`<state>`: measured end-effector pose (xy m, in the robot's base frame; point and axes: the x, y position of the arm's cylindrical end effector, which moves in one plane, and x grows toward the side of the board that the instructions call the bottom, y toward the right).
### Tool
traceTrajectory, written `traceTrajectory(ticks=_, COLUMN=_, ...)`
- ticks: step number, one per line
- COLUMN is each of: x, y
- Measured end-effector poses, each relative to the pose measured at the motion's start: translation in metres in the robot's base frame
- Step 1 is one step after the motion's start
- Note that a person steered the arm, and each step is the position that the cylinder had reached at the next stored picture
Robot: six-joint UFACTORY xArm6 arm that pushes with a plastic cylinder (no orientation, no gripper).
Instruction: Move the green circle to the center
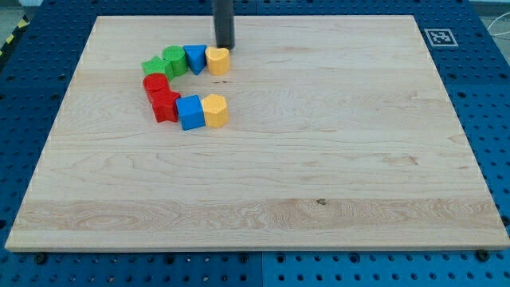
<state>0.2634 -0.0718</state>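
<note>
Wooden board (319, 159): my tip (226, 47) beside yellow block (217, 60).

Eight blocks are clustered in a C-shaped arc on the tabletop (319, 159), toward the view's upper left, touching.

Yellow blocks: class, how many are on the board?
2. One yellow block ends the upper row, just below my tip; the other yellow block ends the lower row. None seems hidden.
</note>
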Motion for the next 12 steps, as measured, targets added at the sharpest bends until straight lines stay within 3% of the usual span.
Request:
traceTrajectory(ticks=1, x=0.010, y=-0.055)
traceTrajectory(ticks=2, x=0.051, y=-0.110)
traceTrajectory(ticks=3, x=0.076, y=-0.097)
traceTrajectory(ticks=5, x=0.077, y=-0.083)
traceTrajectory(ticks=7, x=0.098, y=-0.143)
traceTrajectory(ticks=8, x=0.109, y=-0.142)
traceTrajectory(ticks=9, x=0.081, y=-0.127)
traceTrajectory(ticks=12, x=0.052, y=-0.060)
